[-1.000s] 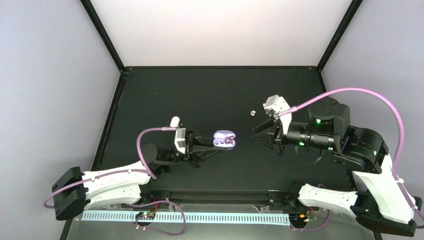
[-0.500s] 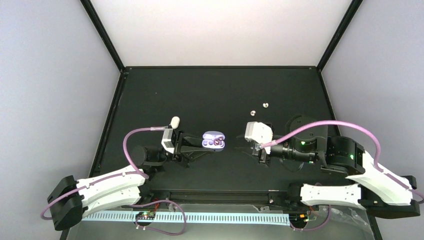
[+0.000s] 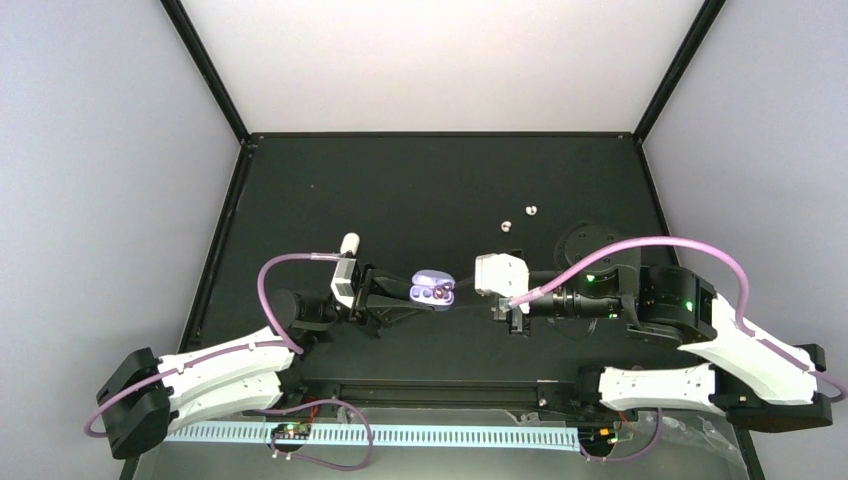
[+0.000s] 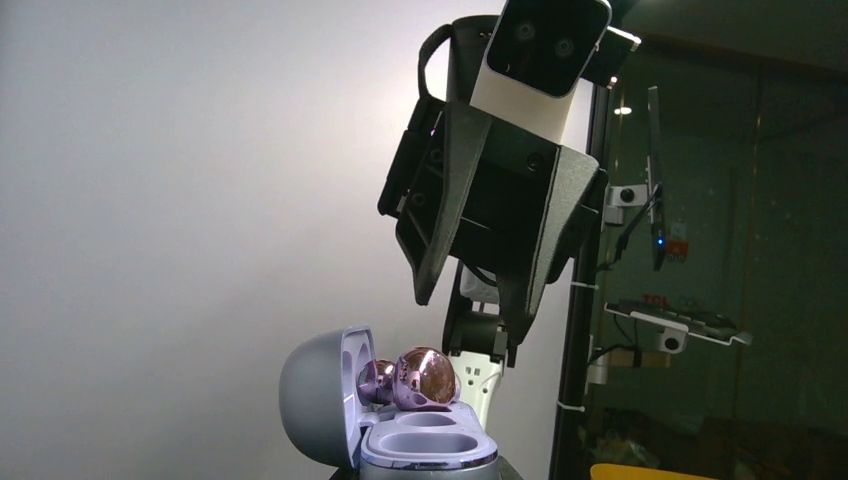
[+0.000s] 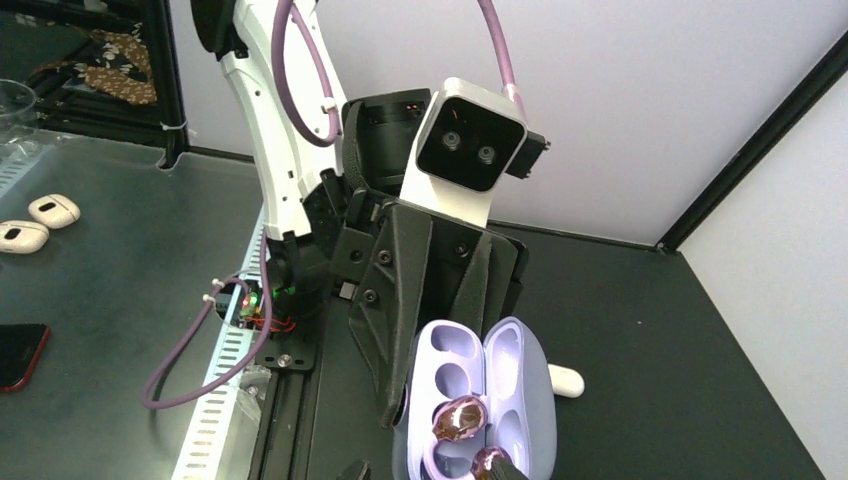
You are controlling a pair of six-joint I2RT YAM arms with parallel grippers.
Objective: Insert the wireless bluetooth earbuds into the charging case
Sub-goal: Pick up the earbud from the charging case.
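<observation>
Left tool (image 3: pixel 408 293) pinches open lavender charging case (image 3: pixel 433 290) — glossy purple earbuds (image 4: pixel 420 376) look unseated.
Right tool (image 4: pixel 465 322) spread, empty; small white earbuds (image 3: pixel 506 226) lie on black desk (image 3: pixel 400 190).

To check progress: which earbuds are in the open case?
The two purple earbuds, in the case that the left end effector holds; both white earbuds lie on the table.

There are 4 earbuds in all: 2 glossy purple pebble-shaped earbuds (image 4: pixel 425 375) at the open lilac clamshell charging case (image 3: pixel 433 291), and 2 tiny white earbuds (image 3: pixel 506 226) on the black table (image 3: pixel 400 180), at 2 o'clock from that case. The cases are 2: this lilac one and 1 closed white oval case (image 3: pixel 349 243) at 10 o'clock from it. The white and black robot arms (image 3: pixel 215 365) are 2.
</observation>
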